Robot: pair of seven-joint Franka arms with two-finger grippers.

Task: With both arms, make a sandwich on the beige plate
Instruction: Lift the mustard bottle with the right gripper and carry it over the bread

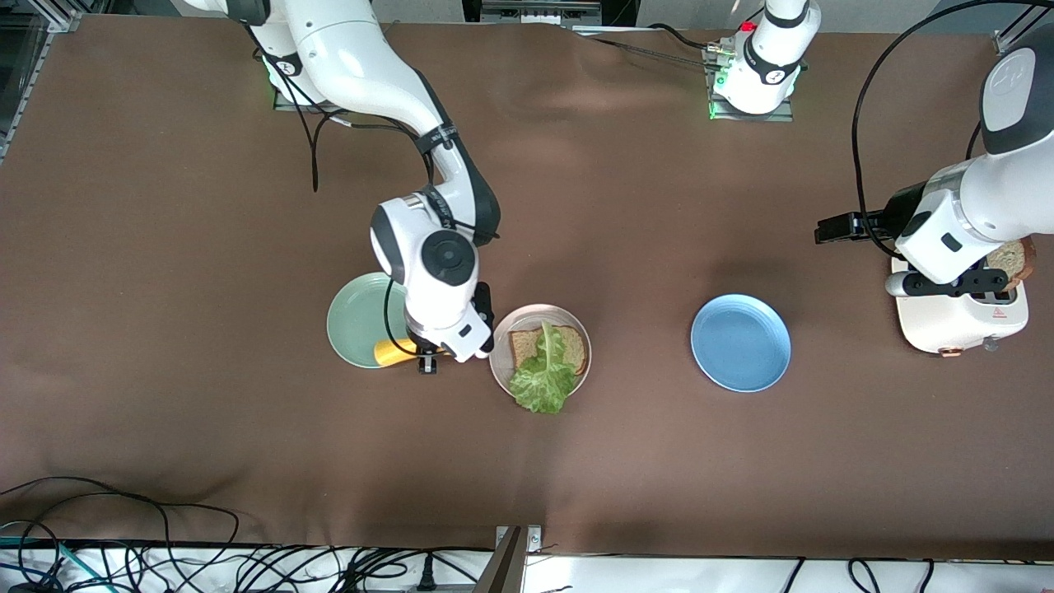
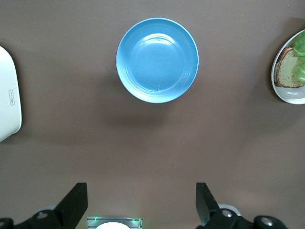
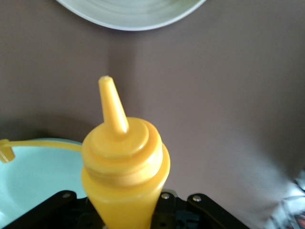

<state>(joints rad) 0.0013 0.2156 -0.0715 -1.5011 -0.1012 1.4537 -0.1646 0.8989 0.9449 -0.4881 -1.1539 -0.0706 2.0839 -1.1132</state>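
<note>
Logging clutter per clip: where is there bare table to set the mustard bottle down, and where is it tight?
Bare cloth lies between the beige plate and the blue plate, and all along the camera edge. It is tight where the right gripper holds the bottle over the green plate beside the beige plate.

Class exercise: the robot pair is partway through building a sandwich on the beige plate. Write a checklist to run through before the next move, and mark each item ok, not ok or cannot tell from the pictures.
1. Bread slice lies on the beige plate: ok.
2. Lettuce leaf on that slice: ok, though it hangs over the plate's rim.
3. Right gripper shut on the yellow squeeze bottle: ok.
4. Bottle's cap off: ok, the nozzle is bare and the cap dangles on its strap.
5. Left gripper with jaws open and empty: ok.
6. Second bread slice ready in the toaster: ok.
</note>
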